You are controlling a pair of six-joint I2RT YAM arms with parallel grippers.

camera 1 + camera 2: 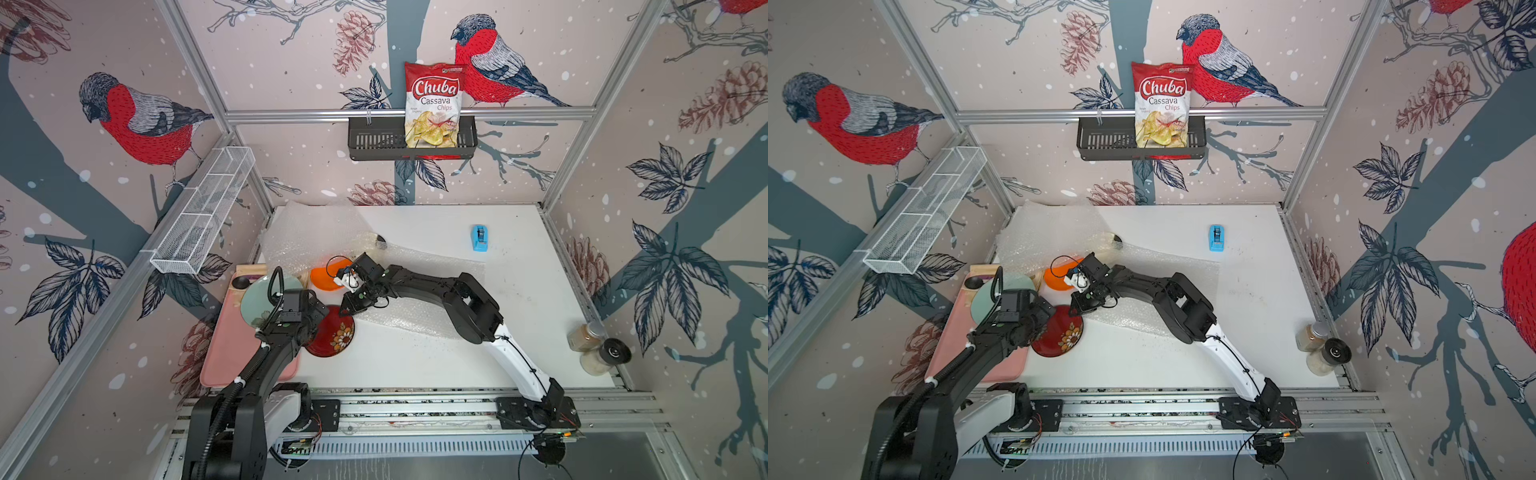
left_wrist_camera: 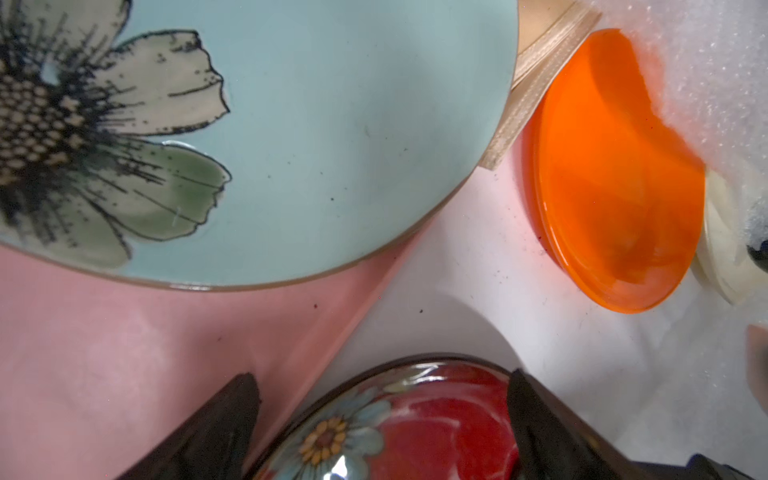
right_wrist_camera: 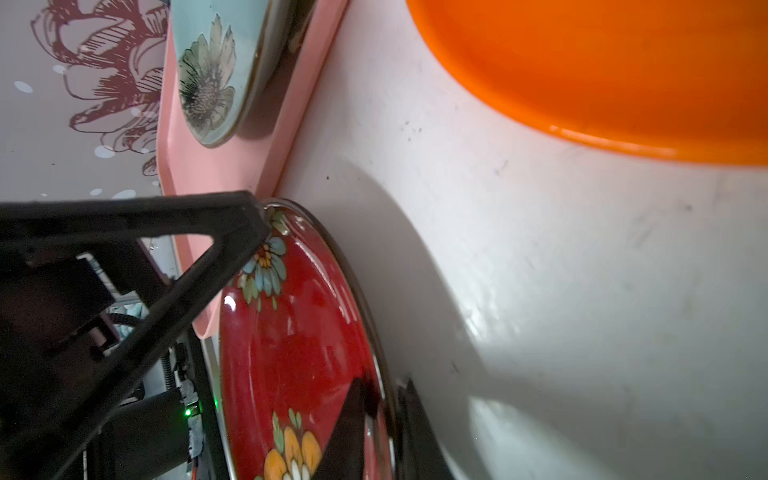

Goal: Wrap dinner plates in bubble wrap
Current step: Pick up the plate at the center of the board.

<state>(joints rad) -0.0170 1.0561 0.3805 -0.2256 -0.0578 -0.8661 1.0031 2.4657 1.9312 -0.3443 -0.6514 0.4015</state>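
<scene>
**Dark red flowered plate**: on the bench towards its left edge, just beside the pink tray. It appears tipped, with one edge raised.

**Right tool**: clamped on the plate's rim, one finger on each face (right wrist view).

**Left tool**: spread wide and holding nothing, its fingers astride the plate's opposite edge.

**Step in hand (judged):** carrying this plate to the flat bubble wrap sheet, which lies just to its right. To do it well:
- keep the rim pinch firm;
- close the left tool on the opposite edge;
- set the plate down level at the sheet's middle, leaving margin all round for folding.

**Other plates:** the orange plate and cream plate lie farther back, both partly under the crumpled bubble wrap at the far left corner.

**Containers:**
- The tray carries a pale green plate.
- The black wall basket holds a chips bag.
- The white mesh basket shows no contents.

**Also on the bench:** two spice jars at the near right corner and a blue tape dispenser towards the far edge.
</scene>
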